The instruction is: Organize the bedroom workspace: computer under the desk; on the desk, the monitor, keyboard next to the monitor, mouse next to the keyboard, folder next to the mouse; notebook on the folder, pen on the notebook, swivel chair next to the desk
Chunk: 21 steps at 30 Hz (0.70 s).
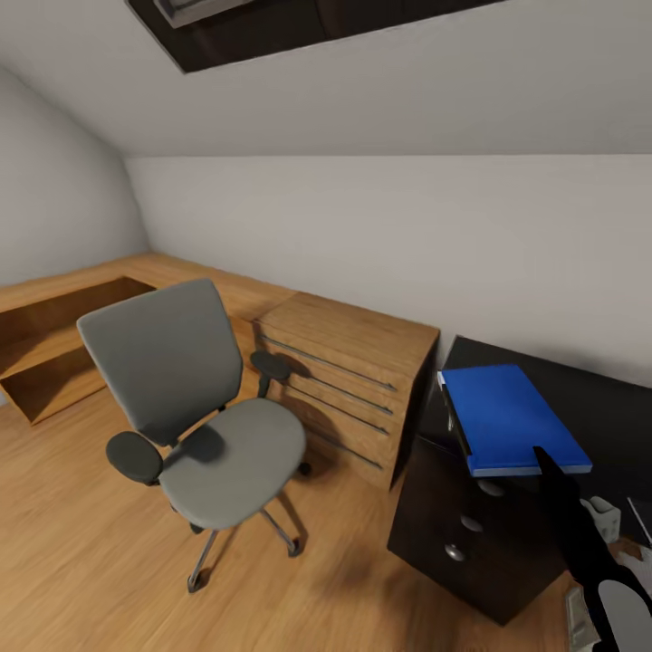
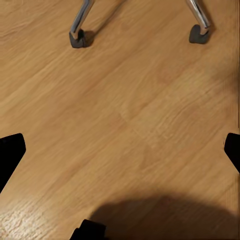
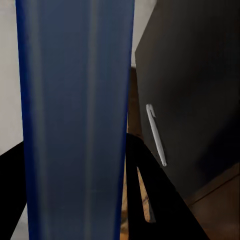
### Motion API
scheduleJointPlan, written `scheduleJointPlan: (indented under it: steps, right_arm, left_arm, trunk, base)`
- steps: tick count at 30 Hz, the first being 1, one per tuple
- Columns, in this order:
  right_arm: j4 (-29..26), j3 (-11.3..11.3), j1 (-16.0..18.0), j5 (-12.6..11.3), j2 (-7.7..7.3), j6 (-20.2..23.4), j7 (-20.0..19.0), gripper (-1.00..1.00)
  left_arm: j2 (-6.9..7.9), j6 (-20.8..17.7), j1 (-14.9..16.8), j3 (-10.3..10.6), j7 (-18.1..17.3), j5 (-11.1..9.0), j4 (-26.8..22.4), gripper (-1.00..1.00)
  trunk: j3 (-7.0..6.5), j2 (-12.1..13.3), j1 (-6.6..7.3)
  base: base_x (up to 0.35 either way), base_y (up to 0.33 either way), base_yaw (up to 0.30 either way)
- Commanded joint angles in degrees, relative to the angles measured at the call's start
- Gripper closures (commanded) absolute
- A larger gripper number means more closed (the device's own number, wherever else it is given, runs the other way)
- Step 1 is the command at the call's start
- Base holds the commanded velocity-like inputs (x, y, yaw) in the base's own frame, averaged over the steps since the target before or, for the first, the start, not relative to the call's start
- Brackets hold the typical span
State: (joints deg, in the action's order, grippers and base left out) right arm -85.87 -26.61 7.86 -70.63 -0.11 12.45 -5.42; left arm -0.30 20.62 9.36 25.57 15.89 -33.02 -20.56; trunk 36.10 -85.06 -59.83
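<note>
The blue folder (image 1: 512,417) hangs flat over the left end of the black desk (image 1: 607,394). My right gripper (image 1: 548,464) is shut on its near edge. In the right wrist view the folder (image 3: 75,110) runs between the black fingers (image 3: 145,185), and a thin pale pen (image 3: 156,135) lies on the desk (image 3: 195,75) beside it. The grey swivel chair (image 1: 213,435) stands on the floor left of the desk with a bare seat. My left gripper (image 2: 120,150) is open above the floor, near two chair casters (image 2: 77,39).
Light wooden low cabinets (image 1: 349,380) line the grey wall between chair and desk. Black drawers with round knobs (image 1: 470,523) face me under the desk. Small pale objects (image 1: 602,516) lie at the lower right. Open plank floor (image 1: 81,543) spreads left of the chair.
</note>
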Motion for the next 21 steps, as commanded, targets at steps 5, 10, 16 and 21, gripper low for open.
scheduleJointPlan:
  steps: [5,10,16,21]
  right_arm:
    - [0.0,-0.11,0.05,-0.47,0.02,0.33,-0.14,1.0]
    - [0.04,-0.11,0.05,-0.4,0.02,0.29,-0.16,1.0]
    - [0.01,-0.11,0.05,-0.4,0.02,0.29,-0.13,1.0]
    - [0.04,-0.11,0.05,-0.39,0.02,0.29,-0.12,1.0]
  left_arm:
    - [0.03,0.21,0.03,0.53,0.46,-0.3,-0.01,-1.0]
    - [0.03,0.21,0.04,0.54,0.46,-0.35,-0.01,-1.0]
    - [0.03,0.21,0.04,0.54,0.46,-0.38,-0.01,-1.0]
    - [0.03,0.21,0.05,0.54,0.46,-0.38,-0.01,-1.0]
  trunk:
    - [0.3,-0.03,0.0]
    - [0.54,-0.03,0.0]
    - [0.84,-0.03,0.0]
    - [1.08,-0.03,0.0]
  base:
    - [0.0,0.0,-0.249]
    - [0.0,0.0,-0.249]
    - [0.0,0.0,-0.249]
    - [0.0,0.0,-0.249]
